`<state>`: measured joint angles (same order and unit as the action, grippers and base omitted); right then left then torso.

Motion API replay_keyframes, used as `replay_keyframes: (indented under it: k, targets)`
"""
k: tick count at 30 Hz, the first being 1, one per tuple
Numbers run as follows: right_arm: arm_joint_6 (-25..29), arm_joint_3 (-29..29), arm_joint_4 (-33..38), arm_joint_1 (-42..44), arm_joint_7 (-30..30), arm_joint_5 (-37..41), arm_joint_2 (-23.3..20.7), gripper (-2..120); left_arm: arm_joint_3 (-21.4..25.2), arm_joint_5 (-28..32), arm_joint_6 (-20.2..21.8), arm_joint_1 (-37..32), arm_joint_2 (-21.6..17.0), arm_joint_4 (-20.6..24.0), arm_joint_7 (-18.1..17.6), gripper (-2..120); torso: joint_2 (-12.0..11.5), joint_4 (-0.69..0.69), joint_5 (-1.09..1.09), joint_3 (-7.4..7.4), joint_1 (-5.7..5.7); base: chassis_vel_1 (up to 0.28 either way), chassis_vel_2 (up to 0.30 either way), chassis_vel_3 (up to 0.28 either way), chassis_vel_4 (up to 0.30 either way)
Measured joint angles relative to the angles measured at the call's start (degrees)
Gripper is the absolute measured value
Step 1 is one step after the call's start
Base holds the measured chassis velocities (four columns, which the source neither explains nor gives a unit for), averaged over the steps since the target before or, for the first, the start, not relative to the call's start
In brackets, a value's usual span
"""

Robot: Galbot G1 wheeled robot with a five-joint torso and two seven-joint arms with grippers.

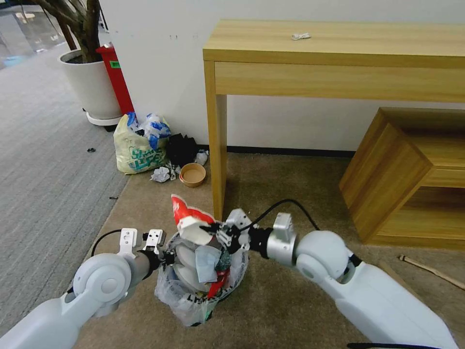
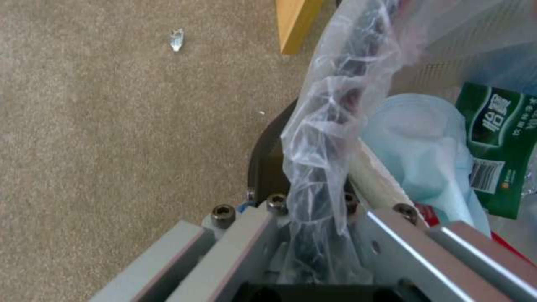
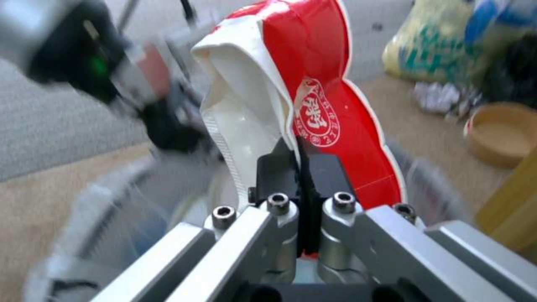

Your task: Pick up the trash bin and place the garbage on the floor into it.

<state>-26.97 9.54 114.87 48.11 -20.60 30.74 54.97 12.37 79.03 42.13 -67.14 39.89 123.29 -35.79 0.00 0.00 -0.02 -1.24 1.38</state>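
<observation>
The trash bin (image 1: pixel 203 286), black with a crinkly clear liner, is in front of me on the beige floor (image 1: pixel 290 189). My left gripper (image 1: pixel 163 255) is shut on its near-left rim; the left wrist view shows the liner (image 2: pixel 321 138) and black rim (image 2: pixel 268 163) pinched in the gripper (image 2: pixel 313 201). Garbage fills the bin: white slippers (image 1: pixel 186 264), a blue mask (image 2: pixel 419 159) and a green-labelled bottle (image 2: pixel 498 138). My right gripper (image 1: pixel 216 233) (image 3: pixel 302 167) is shut on a red and white wrapper (image 1: pixel 186 219) (image 3: pixel 313 96) just above the bin's mouth. A wooden stick (image 1: pixel 431 271) lies on the carpet at the right.
A wooden table's leg (image 1: pixel 218 145) stands just behind the bin, with a low wooden shelf (image 1: pixel 402 179) at the right. By the wall sit a yellowish tied bag (image 1: pixel 138 145), a black bag (image 1: pixel 181 148), crumpled paper (image 1: pixel 160 174) and a paper bowl (image 1: pixel 192 174). A white plant pot (image 1: pixel 92 85) stands far left.
</observation>
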Motion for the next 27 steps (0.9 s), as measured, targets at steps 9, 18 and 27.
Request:
replay_keyframes:
  k: [9,18,27]
  targets:
    - [-0.31,1.5,-4.36,-0.27,-0.24,-1.69,1.52,0,0.06,0.8,-0.01,-0.3,-0.2,2.13,-1.1,0,0.0,0.0,0.0,0.0,0.0,0.0,0.0,0.0,0.0]
    - [-1.77,0.61,-1.38,1.27,0.01,-1.79,0.48,0,0.76,0.75,0.02,-0.92,0.01,1.42,-1.08,0,0.0,0.0,0.0,0.0,0.0,0.0,0.0,0.0,0.0]
    - [-3.16,-1.26,3.3,2.25,0.83,-0.09,-0.5,0,0.37,-0.06,0.02,-0.51,0.67,-0.51,-0.44,0,0.0,0.0,0.0,0.0,0.0,0.0,0.0,0.0,0.0]
